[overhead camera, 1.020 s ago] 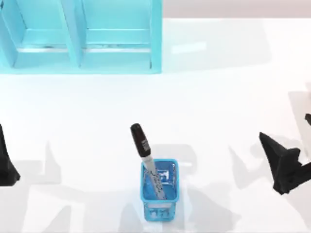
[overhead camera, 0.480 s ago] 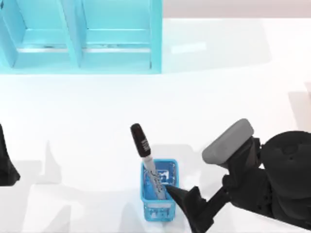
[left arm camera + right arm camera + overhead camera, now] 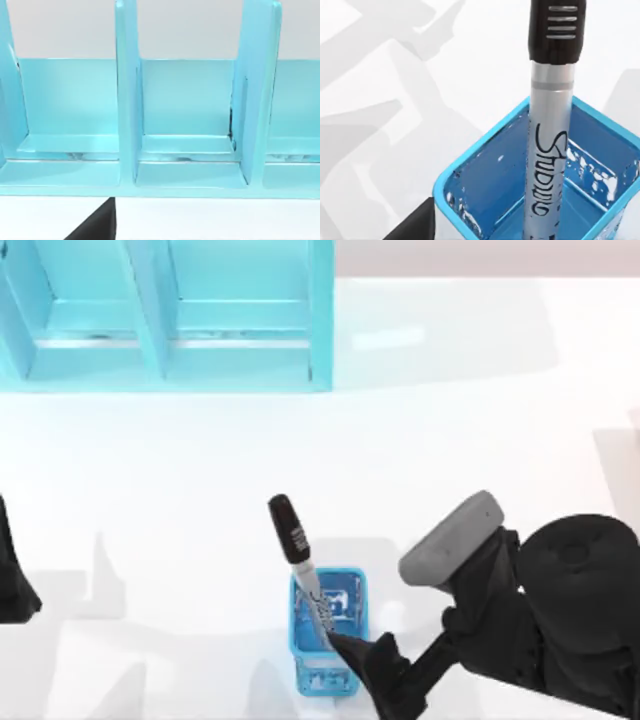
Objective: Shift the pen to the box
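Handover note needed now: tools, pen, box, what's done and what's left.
Right tool: at the blue cup, beside the pen's barrel; grip not confirmed.
Left tool: parked at the table's left edge.
Pen: standing tilted in the cup, cap up.
Box: light blue, divided, at the back left; visible compartments hold nothing.
Done: approach to the pen.
Left: grasp, lift out, carry to the box, release.

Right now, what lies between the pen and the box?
In the top view, only bare white table between the pen, standing in its blue cup, and the box.
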Tool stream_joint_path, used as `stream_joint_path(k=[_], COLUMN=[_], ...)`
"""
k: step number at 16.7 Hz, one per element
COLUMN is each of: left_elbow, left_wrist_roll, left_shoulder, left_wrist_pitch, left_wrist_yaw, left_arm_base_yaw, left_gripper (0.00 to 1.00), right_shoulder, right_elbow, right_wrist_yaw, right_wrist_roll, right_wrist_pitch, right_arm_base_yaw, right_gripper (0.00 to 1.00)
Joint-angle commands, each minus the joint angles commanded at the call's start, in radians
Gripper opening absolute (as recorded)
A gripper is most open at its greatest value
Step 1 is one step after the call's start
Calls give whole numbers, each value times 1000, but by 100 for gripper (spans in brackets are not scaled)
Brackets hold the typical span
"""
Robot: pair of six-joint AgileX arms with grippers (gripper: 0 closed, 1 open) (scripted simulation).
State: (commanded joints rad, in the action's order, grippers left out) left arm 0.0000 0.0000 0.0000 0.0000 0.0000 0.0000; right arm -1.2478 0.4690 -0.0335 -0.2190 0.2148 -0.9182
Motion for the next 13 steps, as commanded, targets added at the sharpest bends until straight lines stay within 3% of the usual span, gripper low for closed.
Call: stream_joint_path(k=[9, 13], left_elbow=[0, 0], left_wrist_roll=[0, 0], left_shoulder=[0, 0], left_wrist_pitch=[0, 0], left_wrist_yaw=[0, 0], left_arm_base_yaw=[0, 0], left_gripper=[100, 100], right_shoulder=[-447, -514], right_elbow=[172, 198], right_wrist_yaw=[13, 14], right_wrist_roll=[-10, -10], right_wrist_pitch=[270, 317], right_arm_base_yaw=[-11, -11], right_gripper=[100, 100])
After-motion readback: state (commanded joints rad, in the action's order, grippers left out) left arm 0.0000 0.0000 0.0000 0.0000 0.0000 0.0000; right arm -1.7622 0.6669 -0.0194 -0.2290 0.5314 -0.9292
